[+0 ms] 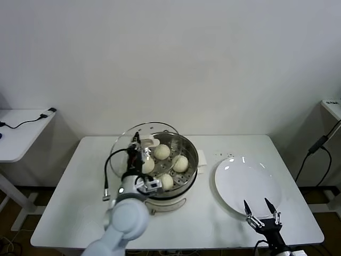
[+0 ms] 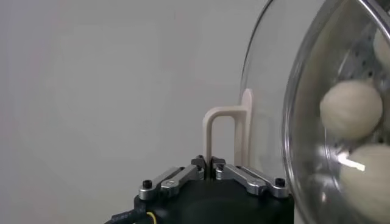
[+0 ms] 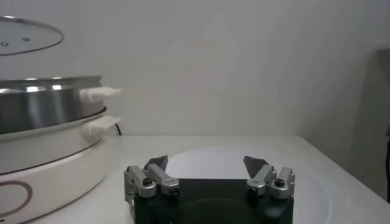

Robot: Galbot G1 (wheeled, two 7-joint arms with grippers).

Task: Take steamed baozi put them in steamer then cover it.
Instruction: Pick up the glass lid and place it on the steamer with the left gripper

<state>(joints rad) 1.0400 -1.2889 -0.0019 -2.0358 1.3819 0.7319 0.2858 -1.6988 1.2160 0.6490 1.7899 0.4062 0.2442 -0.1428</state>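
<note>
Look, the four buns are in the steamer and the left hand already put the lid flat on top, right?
Not quite. The four buns are in the steamer, but the lid isn't flat on top yet. The left hand holds it by its handle, tilted up over the steamer's left side. The head view shows this.

Left arm (image 1: 127, 218): pale grey rounded shell, black cables; black wrist bodies, silver screwed linkages.
</note>
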